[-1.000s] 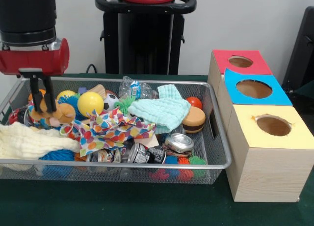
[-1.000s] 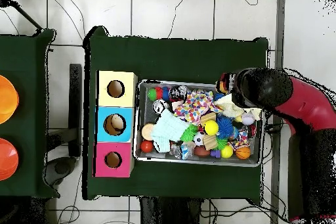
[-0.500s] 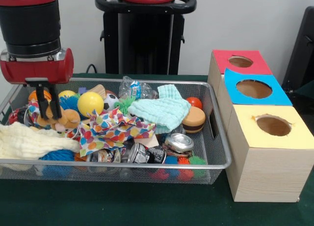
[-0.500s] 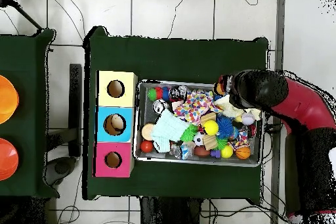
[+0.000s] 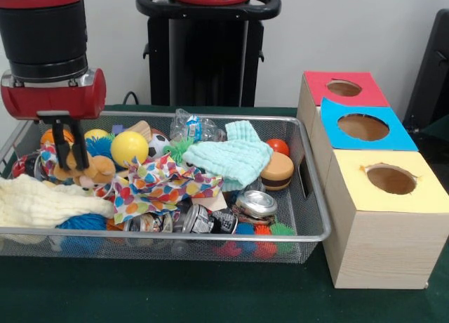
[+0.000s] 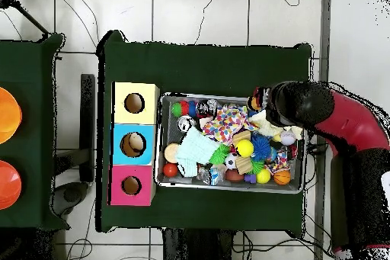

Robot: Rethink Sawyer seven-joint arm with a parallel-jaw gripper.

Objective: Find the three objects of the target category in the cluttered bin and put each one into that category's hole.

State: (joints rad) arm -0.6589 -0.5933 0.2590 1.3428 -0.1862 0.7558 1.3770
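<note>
Gripper (image 5: 70, 153) pinches the plush toy (image 5: 88, 170) at the bin's (image 5: 309, 196) end, narrow jaws gripping it, likely for lifting toward 1 of 3 holes.

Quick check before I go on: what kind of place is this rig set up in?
Most likely a robotics lab. The wire bin of toys and the three boxes with holes sit on a green-covered table, cables trail over a tiled floor, and the gripper works inside the bin.
</note>
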